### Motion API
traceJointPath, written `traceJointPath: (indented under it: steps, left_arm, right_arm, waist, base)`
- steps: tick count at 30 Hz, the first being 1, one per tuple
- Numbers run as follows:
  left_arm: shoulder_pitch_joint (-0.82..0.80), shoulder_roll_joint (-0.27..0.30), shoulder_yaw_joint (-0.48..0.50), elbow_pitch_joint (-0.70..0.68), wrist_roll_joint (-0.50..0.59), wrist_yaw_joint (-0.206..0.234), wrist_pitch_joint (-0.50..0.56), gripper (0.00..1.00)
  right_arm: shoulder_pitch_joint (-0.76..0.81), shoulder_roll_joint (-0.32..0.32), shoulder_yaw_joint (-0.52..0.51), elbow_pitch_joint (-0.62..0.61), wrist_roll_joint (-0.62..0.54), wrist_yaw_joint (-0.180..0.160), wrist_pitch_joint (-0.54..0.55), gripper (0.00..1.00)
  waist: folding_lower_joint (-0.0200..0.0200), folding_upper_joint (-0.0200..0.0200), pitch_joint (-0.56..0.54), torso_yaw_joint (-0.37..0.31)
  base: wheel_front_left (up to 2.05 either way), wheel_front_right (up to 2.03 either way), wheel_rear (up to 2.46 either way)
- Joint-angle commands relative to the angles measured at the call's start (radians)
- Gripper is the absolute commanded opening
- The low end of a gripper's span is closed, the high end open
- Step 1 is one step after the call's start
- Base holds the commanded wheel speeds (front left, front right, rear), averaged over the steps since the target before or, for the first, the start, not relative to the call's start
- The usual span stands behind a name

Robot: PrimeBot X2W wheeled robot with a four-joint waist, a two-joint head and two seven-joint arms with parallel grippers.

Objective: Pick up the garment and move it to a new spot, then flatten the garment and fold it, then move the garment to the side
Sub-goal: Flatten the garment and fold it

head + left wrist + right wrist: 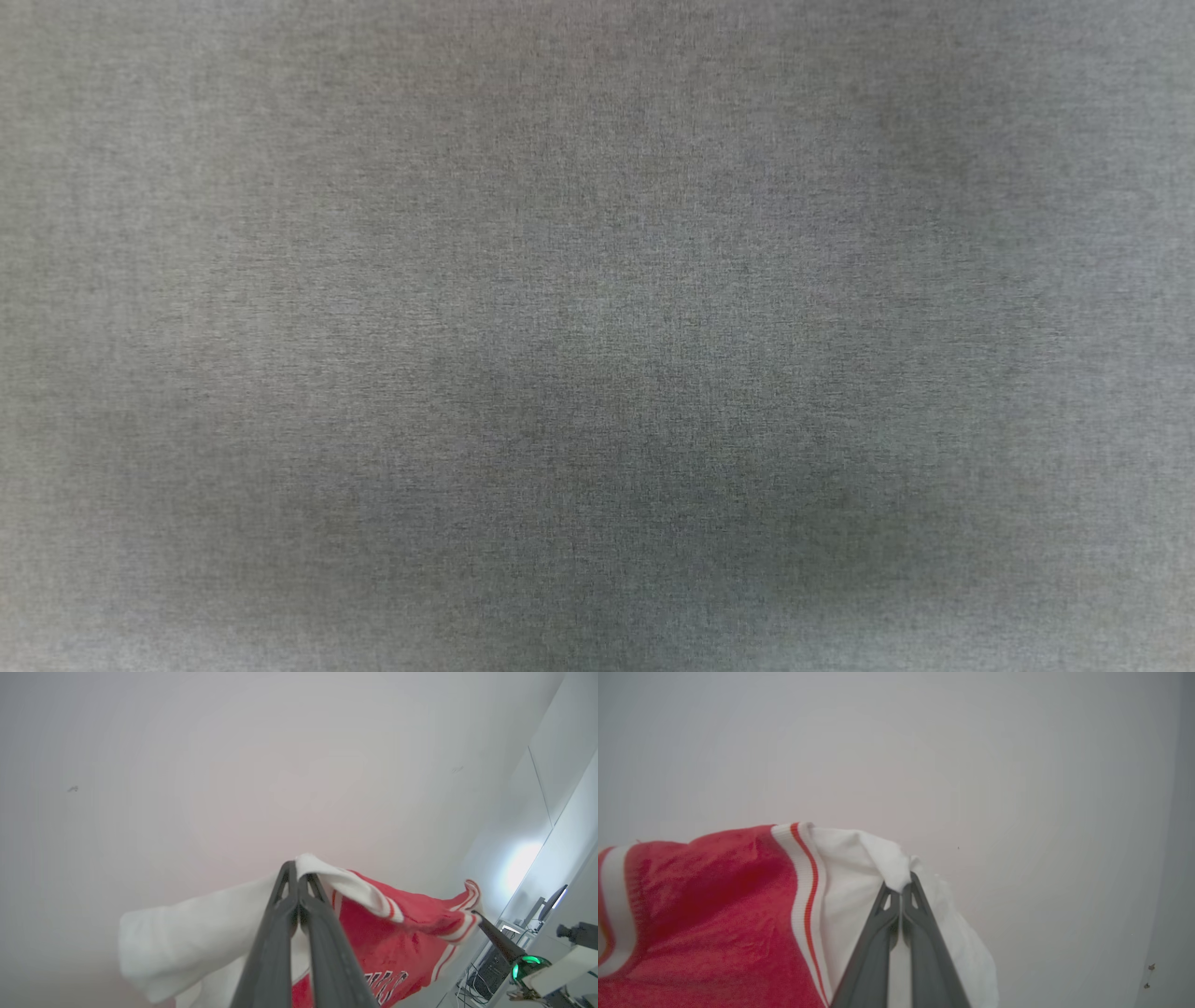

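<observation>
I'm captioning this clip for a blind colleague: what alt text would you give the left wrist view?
The left claw, shut, pinches the white sleeve of a red jersey-style garment held up against a plain pale surface. At right, the dark tip of the right claw meets the garment's striped far sleeve; a monitor stands beyond.

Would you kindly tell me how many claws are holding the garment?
2. The left claw pinches the garment at a white sleeve; the right claw pinches white fabric beside striped trim.
</observation>
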Motion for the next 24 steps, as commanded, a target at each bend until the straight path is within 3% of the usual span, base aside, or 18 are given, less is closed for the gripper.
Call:
traceJointPath:
  steps: [1, 5, 6, 11, 18, 24]
  left_arm:
    - [0.061, 0.014, -0.006, -0.046, -0.007, 0.002, 0.032, 0.0]
    - [0.22, 0.057, -0.008, -0.169, -0.032, 0.002, 0.078, 0.0]
    - [0.322, 0.084, -0.009, -0.237, -0.041, 0.002, 0.082, 0.0]
    - [0.539, 0.116, -0.01, -0.372, -0.07, 0.002, 0.102, 0.0]
    - [0.875, 0.161, 0.006, -0.557, -0.063, 0.002, 0.103, 0.0]
    - [1.104, 0.181, 0.014, -0.658, -0.023, 0.002, 0.079, 0.0]
  right_arm:
    - [0.031, -0.021, 0.014, 0.025, 0.007, 0.0, 0.002, 0.0]
    - [0.136, -0.055, 0.079, 0.04, 0.064, 0.0, 0.033, 0.0]
    - [0.225, -0.081, 0.119, 0.011, 0.108, 0.0, 0.049, 0.0]
    - [0.459, -0.136, 0.163, -0.103, 0.223, 0.0, 0.118, 0.0]
    - [0.975, -0.226, 0.168, -0.477, 0.395, 0.0, 0.325, 0.0]
    - [1.381, -0.229, 0.057, -0.797, 0.492, 0.0, 0.532, 0.0]
  waist:
    - [0.0, 0.0, -0.017, 0.002]
    - [0.0, 0.0, -0.041, 0.009]
    - [0.0, 0.0, -0.059, 0.012]
    - [0.0, 0.0, -0.106, 0.02]
    - [0.0, 0.0, -0.189, 0.027]
    - [0.0, 0.0, -0.247, 0.038]
  base:
    - [0.0, 0.0, 0.0]
    - [0.0, 0.0, 0.0]
    - [0.0, 0.0, 0.0]
    - [0.0, 0.0, 0.0]
    - [0.0, 0.0, 0.0]
    - [0.0, 0.0, 0.0]
